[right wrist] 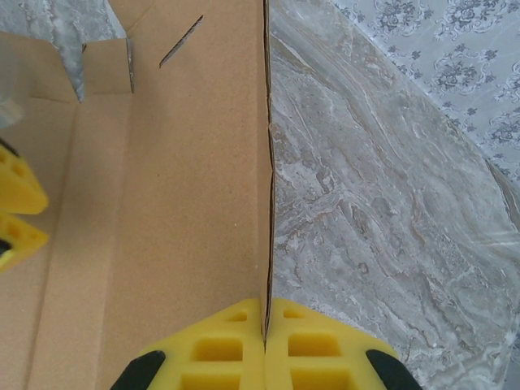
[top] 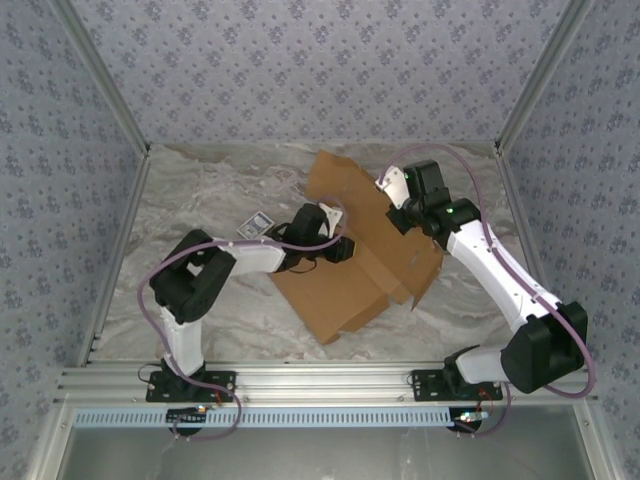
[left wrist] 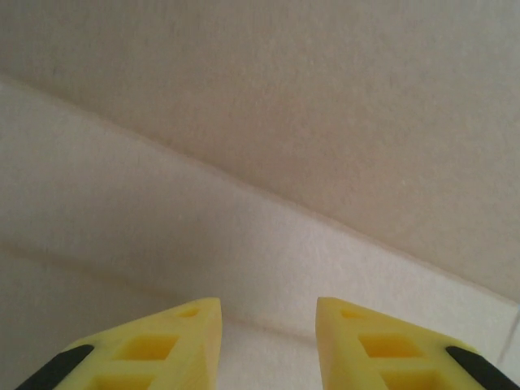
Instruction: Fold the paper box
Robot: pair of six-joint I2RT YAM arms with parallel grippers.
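Pinching, R gripper [right wrist: 266, 321]: jaws shut flat on a side edge of the paper box [top: 345, 295]. The edge ran straight out from the fingertips in R wrist view.
L gripper [left wrist: 268, 325]: jaws part-open w/ a narrow gap, nothing between them. Sat close over pale cardboard w/ a crease slanting across L wrist view. Contact w/ sheet: couldn't tell.
Box vs hands: sheet lay mid-table, partly folded, not yet a box. R held its right/far-side panel. L came in from the left over the middle. L's fingers [right wrist: 15, 203] showed across that panel from R.
Long axis: approx near-to-far, skewed a bit, w/ the near corner pointing toward the arm bases.
Nearer arm: both were on the sheet. L was nearer the centre crease, R nearer the far flaps and slit cut.
Next move (judgement): R swings its panel inward toward L while L pins the base at the crease.
Surface: marble-look table [top: 200, 190], flat and smooth, so the sheet prob. slides if pushed sideways.
Room: small pale card [top: 257, 225] sat just left of L wrist, apart from the box. Patterned walls [top: 300, 60] closed three sides, w/ table margin all round the sheet.
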